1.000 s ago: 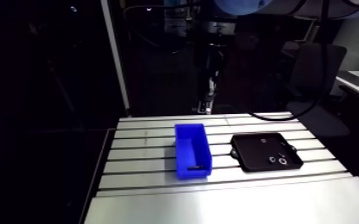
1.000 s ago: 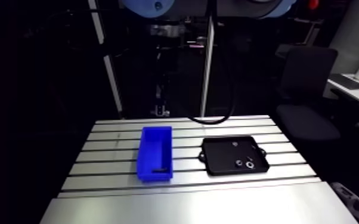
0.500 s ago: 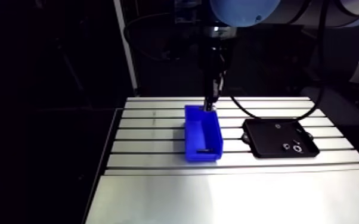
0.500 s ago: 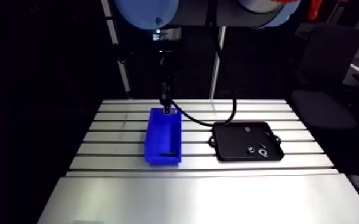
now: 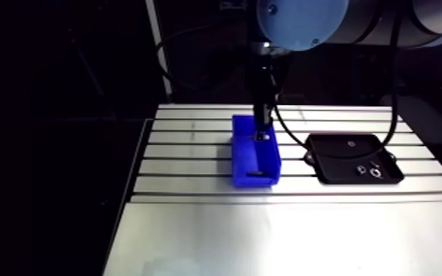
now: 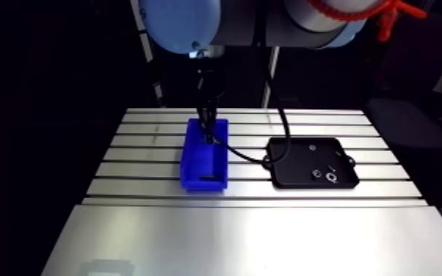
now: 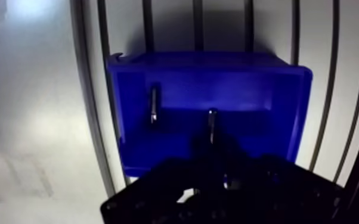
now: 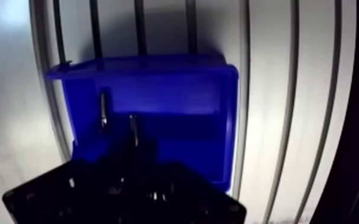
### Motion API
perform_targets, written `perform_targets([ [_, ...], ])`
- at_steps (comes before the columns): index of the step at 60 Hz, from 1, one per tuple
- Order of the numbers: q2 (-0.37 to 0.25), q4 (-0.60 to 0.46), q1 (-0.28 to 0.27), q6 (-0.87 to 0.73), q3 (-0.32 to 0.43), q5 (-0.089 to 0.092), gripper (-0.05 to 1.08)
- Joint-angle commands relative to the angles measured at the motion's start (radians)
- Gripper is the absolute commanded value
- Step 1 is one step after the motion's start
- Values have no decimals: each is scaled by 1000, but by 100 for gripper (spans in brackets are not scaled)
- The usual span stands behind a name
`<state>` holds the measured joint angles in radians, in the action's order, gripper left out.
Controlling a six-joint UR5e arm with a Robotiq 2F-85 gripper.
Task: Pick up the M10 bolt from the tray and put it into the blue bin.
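Blue bin [image 7: 292, 113]: open-topped, on the slotted surface [image 5: 268, 235], long side running across the slots. One dark second bolt [image 7: 153, 105] lies flat on its floor, close against a short end wall and parallel to that wall; in the arm view this is the end nearest the camera.

Black tray [image 5: 341, 158]: shallow, beside the bin on the same surface, a clear gap between the two. Two small ring-shaped pieces [image 5: 374, 173] sit close together in its near corner, on the side away from the bin. The rest of the tray floor is too dark to read.

Gripper [image 7: 213, 145]: hangs over the bin's middle, tips about level with the rim in the arm view. The fingers are drawn close and clamped on the M10 bolt [image 7: 212, 121].

M10 bolt: held above the bin floor, sticking out sideways from the fingertips. Its long axis runs crosswise to the fingers, so roughly level, free end pointing toward a long wall of the bin. Which end is the head, cannot tell. It hangs well apart from the second bolt.
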<state>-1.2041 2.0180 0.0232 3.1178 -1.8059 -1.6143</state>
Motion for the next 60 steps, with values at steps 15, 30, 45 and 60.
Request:
perform_targets([
  [15,34,22,-6,-17,-23,-2,101],
  [30,57,46,-19,-29,-28,-3,101],
  [45,64,48,-19,-33,-33,-3,100],
  [60,73,67,-20,-33,-35,-3,98],
])
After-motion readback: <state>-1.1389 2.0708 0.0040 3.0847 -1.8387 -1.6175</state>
